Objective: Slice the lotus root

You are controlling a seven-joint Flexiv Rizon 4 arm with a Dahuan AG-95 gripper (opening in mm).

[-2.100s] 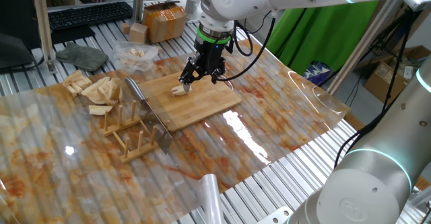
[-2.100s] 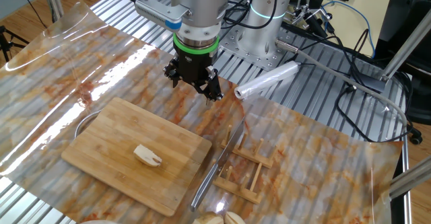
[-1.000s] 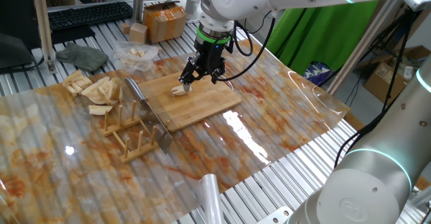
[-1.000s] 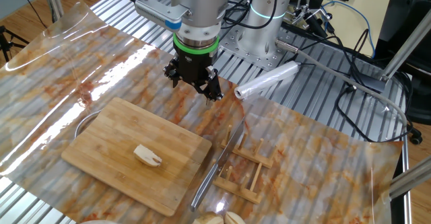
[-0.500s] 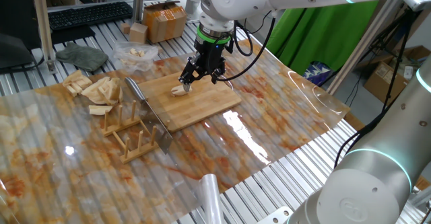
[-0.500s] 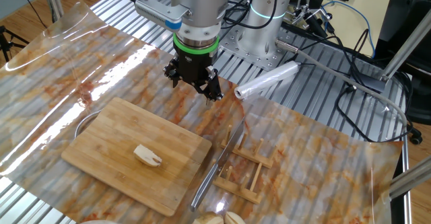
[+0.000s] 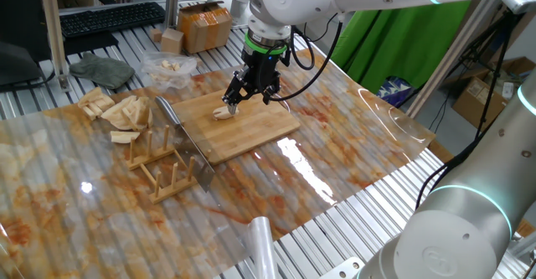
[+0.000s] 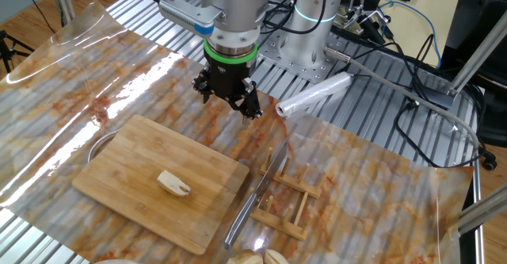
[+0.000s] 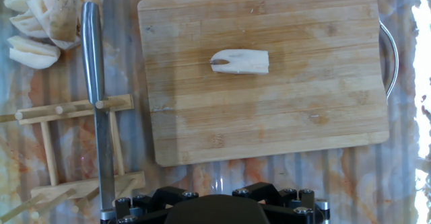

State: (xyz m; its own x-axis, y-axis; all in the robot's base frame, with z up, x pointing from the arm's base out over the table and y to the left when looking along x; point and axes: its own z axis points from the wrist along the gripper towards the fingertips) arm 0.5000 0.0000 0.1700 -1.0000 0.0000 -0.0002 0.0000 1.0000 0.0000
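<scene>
The gripper [image 8: 228, 104] is seen hanging above the table, pointing straight down, off the far edge of the cutting board [image 8: 127, 165] rather than over its middle. Its fingers [image 8: 252, 109] are spread wide apart and nothing is held between them.

The lotus root [image 9: 240, 60] is found lying alone near the middle of the board, a single pale chunk, on its side, well apart from the gripper. In the other fixed view the same piece [image 8: 173, 184] is seen near the middle of the board.

A knife [image 9: 96, 103] is laid across a wooden rack [image 9: 77, 146] just beside the board, its blade running parallel to the board's short edge. A heap of tan slices [image 7: 117, 110] is noted on the table beyond the rack, and a clear plastic bag [image 7: 167, 65] with pale pieces is placed further back. The table is covered by a transparent sheet [image 7: 352, 136] over a marbled orange pattern.
</scene>
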